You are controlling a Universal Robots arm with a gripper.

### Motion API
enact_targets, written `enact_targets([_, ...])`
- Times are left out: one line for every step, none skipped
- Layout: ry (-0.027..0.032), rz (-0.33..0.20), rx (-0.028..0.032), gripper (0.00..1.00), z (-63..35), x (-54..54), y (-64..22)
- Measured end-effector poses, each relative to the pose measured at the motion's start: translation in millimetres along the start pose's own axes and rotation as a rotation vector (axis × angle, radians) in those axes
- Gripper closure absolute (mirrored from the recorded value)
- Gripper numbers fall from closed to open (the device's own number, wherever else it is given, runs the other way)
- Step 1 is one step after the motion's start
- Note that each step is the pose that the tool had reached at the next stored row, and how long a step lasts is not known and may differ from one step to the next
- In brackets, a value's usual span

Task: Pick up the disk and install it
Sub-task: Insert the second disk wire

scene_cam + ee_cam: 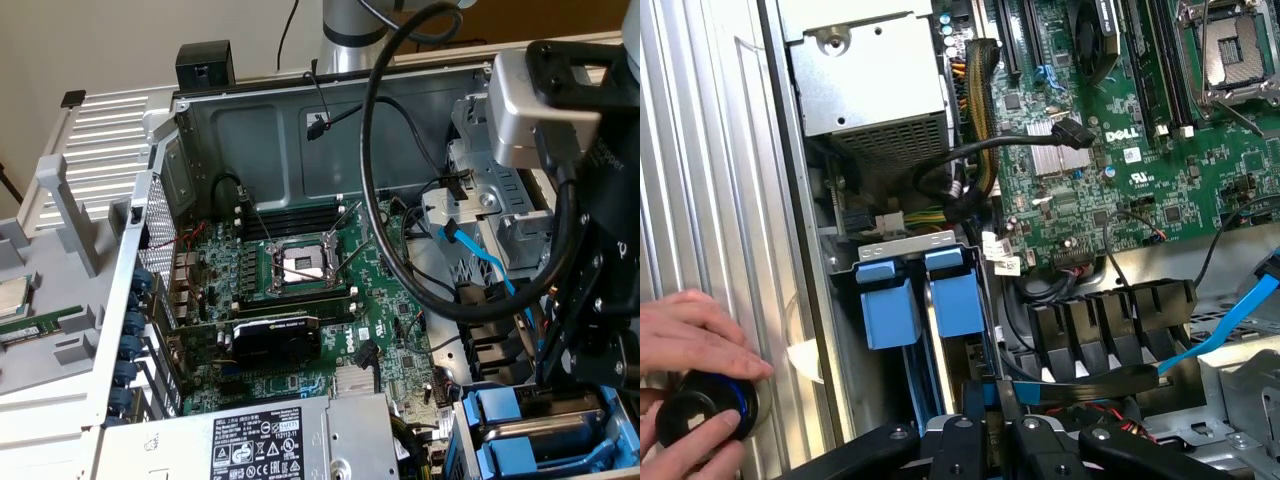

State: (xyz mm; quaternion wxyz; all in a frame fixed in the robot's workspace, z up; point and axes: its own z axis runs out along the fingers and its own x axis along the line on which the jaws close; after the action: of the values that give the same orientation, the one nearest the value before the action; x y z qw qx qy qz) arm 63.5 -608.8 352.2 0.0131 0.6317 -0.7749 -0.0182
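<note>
The disk [960,303] stands on edge in the drive bay at the corner of the open computer case, its blue rail frame facing up. In the exterior view the disk [540,432] is at the bottom right, a silver-grey strip between blue plastic ends. My gripper [990,400] is directly over the near end of the frame, with its black fingers [972,432] at a blue cable. The same gripper [575,385] hangs low over the bay in the exterior view. Another blue-railed drive tray [887,312] sits beside the disk in the bay.
A person's hands [690,335] hold a black round object [700,415] on the ribbed silver panel outside the case. The power supply [865,85], a black cable bundle [965,175], the green motherboard [300,300] and a blue data cable [1230,335] crowd the bay.
</note>
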Motion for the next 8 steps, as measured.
enact_targets([0.0001,0.0,0.0,0.84,0.0,0.0,0.0])
enact_targets([0.0,0.0,0.0,0.84,0.0,0.0,0.0])
enact_targets([0.0001,0.0,0.0,0.84,0.0,0.0,0.0])
enact_targets([0.0002,0.0,0.0,0.84,0.0,0.0,-0.2])
enact_targets([0.0004,0.0,-0.0009,0.84,-0.1,-0.3,-1.2])
enact_targets([0.0004,0.0,-0.002,0.84,0.0,-0.4,-1.9])
enact_targets([0.0004,0.0,-0.0025,0.84,0.0,-0.5,-2.1])
enact_targets([0.0004,0.0,-0.0027,0.84,0.0,-0.5,-2.3])
